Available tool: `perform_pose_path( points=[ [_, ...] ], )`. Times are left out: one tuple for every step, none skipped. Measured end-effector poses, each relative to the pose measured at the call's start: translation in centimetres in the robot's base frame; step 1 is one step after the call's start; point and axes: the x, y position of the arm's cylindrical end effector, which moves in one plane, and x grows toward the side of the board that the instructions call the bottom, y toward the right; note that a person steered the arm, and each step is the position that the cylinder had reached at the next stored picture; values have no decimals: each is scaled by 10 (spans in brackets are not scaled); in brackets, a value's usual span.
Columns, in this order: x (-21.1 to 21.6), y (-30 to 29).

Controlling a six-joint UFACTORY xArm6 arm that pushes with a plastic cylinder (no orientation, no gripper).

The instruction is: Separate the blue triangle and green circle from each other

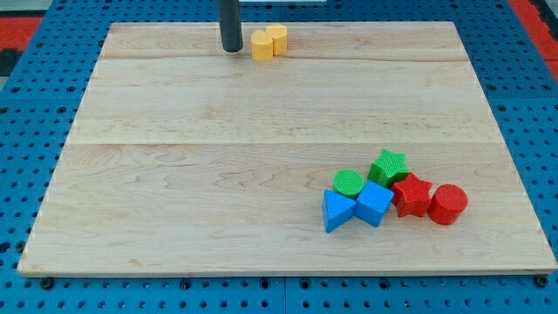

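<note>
The blue triangle (337, 210) lies near the view's bottom right on the wooden board (218, 174). The green circle (349, 182) sits just above it and to its right, touching or nearly touching it. My tip (231, 49) is at the view's top, left of centre, far from both blocks, just left of two yellow blocks.
A blue cube (375, 203) touches the triangle's right side. A green star (389, 166), a red star (411, 195) and a red cylinder (448, 204) crowd to the right. A yellow hexagon (261, 44) and a yellow heart (277, 37) stand by my tip.
</note>
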Motion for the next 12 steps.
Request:
perform_pose_path(
  points=[
    [0,0],
    [0,0],
    [12,0],
    [66,36],
    [118,135],
    [158,261],
    [203,328],
    [259,345],
    [289,313],
    [297,271],
    [298,245],
    [307,249]
  ],
)
